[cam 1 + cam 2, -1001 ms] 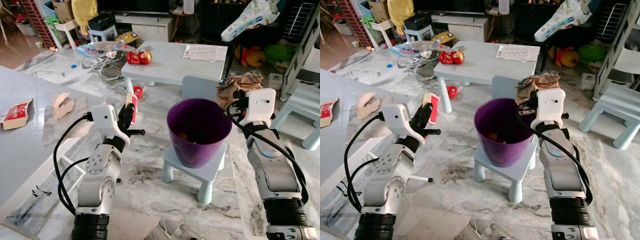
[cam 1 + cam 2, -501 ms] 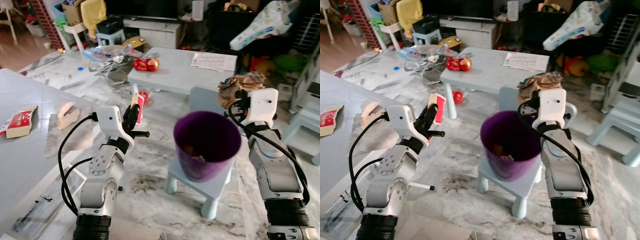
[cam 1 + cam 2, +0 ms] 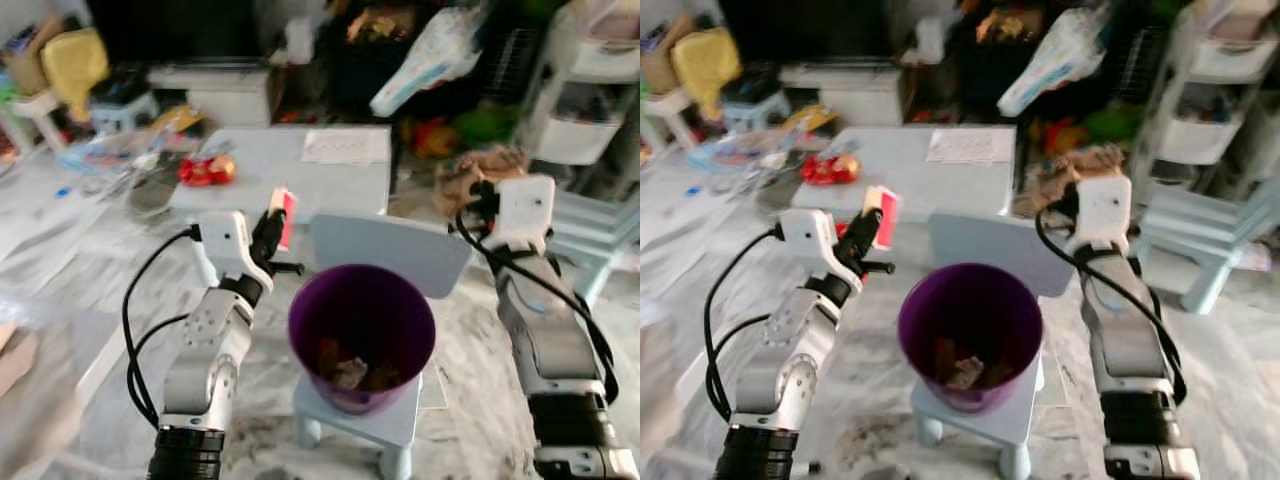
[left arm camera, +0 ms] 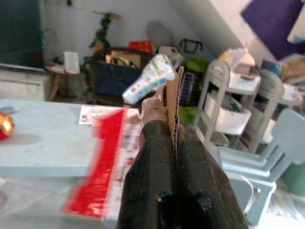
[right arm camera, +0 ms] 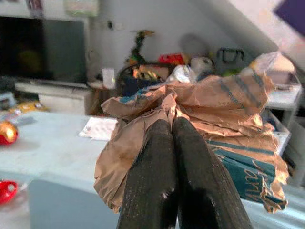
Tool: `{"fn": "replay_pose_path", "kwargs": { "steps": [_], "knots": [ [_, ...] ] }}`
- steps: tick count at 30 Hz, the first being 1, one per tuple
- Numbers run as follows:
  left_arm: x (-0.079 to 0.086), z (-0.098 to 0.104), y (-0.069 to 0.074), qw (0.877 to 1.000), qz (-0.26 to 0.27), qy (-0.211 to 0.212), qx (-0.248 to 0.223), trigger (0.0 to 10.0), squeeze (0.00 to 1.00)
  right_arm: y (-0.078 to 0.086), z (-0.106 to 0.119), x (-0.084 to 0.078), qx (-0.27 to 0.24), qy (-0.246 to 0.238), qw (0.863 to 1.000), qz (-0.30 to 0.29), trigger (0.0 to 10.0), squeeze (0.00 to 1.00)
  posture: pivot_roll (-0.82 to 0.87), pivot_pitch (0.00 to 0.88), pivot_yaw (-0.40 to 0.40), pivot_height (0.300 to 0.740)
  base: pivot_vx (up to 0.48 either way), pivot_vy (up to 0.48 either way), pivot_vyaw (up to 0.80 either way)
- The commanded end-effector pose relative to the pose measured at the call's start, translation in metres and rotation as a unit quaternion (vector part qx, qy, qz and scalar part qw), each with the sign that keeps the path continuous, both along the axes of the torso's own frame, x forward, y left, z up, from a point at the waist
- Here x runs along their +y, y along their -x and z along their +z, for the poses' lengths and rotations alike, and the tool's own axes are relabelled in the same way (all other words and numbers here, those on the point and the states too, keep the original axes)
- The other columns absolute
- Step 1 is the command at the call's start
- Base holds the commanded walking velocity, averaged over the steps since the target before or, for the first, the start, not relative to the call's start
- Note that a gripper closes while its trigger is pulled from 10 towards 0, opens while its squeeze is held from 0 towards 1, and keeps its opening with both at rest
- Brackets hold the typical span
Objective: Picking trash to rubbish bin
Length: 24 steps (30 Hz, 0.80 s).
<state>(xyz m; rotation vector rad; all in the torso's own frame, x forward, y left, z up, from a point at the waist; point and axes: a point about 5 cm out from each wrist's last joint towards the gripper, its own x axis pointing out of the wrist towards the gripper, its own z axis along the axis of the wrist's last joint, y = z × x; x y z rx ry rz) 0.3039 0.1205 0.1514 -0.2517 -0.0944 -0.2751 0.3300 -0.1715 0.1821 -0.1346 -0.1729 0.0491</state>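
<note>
Marble floor spreads under me, cluttered toward the far wall. My left gripper point(image 4: 172, 143) has its fingers pressed together on a flat piece of cardboard with a red face point(image 3: 284, 215), held upright and edge-on between them; the card point(image 4: 174, 102) sticks out past my fingertips. My right gripper point(image 5: 172, 143) has its fingers clamped together on a crumpled wad of brown paper point(image 5: 209, 121), which bulges out on both sides of them and shows some teal print. That wad point(image 3: 478, 170) sits just beyond my right wrist, raised level with the card.

Between my two arms and below both grippers stands the purple bin point(image 3: 362, 335), open at the top, with a few scraps point(image 3: 345, 368) lying in its bottom. Neither piece of trash is over its mouth: the card is up and to the left of the rim, the paper up and to the right, each near but apart from it. Holding the bin up is a small pale blue stool point(image 3: 400, 425).

Behind the bin a pale blue chair back point(image 3: 400, 255) rises, and past my fingers lies a low pale blue table point(image 3: 890, 165). It bears a printed sheet point(image 3: 970, 147) and something red and shiny point(image 3: 205, 170). Beyond my right gripper a second pale blue chair point(image 3: 1200, 240) and a white shelf unit point(image 3: 1200, 120) stand. Farther back are a dark TV screen point(image 5: 43, 47), a yellow cloth point(image 3: 70, 60) and a large plastic pack point(image 3: 430, 55), all blurred.
</note>
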Motion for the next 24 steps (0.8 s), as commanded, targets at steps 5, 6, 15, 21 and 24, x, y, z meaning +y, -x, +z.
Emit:
{"fn": "replay_pose_path", "kwargs": {
  "steps": [5, 6, 15, 21, 24],
  "knots": [
    [-0.0015, -0.0009, 0.0000, 1.000, 0.000, 0.001, 0.006, 2.5, 0.00, 0.0008, -0.0016, -0.0044, 0.003, 0.002, 1.000, -0.006, 10.0, 0.00, -0.05, 0.052, 0.079, 0.740, 0.000, 0.000, -0.48],
    [-0.0015, -0.0009, 0.0000, 1.000, 0.000, 0.001, 0.006, 2.5, 0.00, 0.0008, -0.0016, -0.0044, 0.003, 0.002, 1.000, -0.006, 10.0, 0.00, -0.05, 0.052, 0.079, 0.740, 0.000, 0.000, 0.00],
    [0.0006, -0.0002, -0.0014, 1.000, 0.010, 0.009, 0.014, 2.6, 0.00, 0.0017, -0.0030, -0.0037, 0.005, 0.002, 1.000, -0.005, 10.0, 0.00, -0.05, 0.052, 0.079, 0.740, 0.000, 0.000, 0.00],
    [0.0014, -0.0007, -0.0017, 1.000, 0.010, -0.001, 0.015, 1.2, 0.00, 0.0015, -0.0027, -0.0039, 0.003, 0.001, 1.000, -0.007, 10.0, 0.00, -0.05, 0.055, 0.081, 0.740, 0.000, 0.000, 0.00],
    [0.0007, -0.0006, -0.0011, 1.000, 0.002, -0.008, 0.010, 0.0, 0.00, 0.0016, -0.0026, -0.0039, 0.003, 0.001, 1.000, -0.007, 10.0, 0.00, -0.05, 0.056, 0.082, 0.740, 0.210, 0.000, 0.00]
  ]
}}
